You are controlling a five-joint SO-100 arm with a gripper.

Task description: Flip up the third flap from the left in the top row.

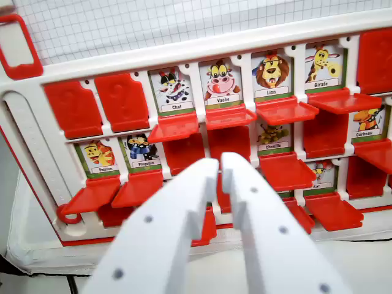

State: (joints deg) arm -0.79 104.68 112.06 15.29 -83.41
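We view game board [24,116] from wrist camera. Gripper [220,168] nearly closed, grasping nothing, tips narrowed for poking. Top row's third flap [174,125], under "Chat" card [173,90], lies folded down just above-left of tips, hinge edge uppermost.

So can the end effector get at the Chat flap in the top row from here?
Probably yes: the end effector hovers just below and right of the Chat flap, nothing between them; its fingers look nearly shut.
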